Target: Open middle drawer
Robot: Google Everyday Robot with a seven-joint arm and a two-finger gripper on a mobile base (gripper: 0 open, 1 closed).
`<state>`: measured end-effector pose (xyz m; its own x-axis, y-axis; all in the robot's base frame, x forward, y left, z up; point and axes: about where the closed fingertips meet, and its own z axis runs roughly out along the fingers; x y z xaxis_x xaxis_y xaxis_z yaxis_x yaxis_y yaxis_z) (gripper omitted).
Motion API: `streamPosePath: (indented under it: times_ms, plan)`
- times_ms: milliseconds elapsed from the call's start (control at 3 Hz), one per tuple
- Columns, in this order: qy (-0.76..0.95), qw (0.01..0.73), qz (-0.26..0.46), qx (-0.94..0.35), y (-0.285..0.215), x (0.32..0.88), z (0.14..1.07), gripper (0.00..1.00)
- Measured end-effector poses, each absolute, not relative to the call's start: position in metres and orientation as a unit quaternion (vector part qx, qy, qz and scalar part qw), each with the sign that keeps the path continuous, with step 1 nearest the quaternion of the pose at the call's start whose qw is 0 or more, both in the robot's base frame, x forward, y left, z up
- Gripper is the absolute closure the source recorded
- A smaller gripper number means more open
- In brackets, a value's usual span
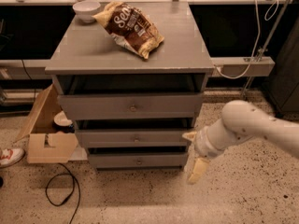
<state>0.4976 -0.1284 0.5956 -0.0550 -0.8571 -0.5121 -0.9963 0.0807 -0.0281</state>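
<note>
One knob (136,137) to grab, dead centre on the middle drawer (107,138) that runs side to side halfway down the bench (88,55) front, and it's off toward the left edge from the gripper (193,154), hanging by the front right corner, fingers (197,171) spread wide, empty.

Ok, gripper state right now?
Gripper: open, holding nothing, low by the right end of the middle drawer.
</note>
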Motion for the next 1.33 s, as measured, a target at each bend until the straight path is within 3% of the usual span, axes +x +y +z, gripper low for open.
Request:
streamPosePath:
  times_ms: [667,1333]
  plan:
    - [0.687,0.225,0.115,-0.681,-0.090,0.559,0.495,0.00]
    - [0.696,0.214,0.105,-0.677,-0.093,0.572,0.478,0.00]
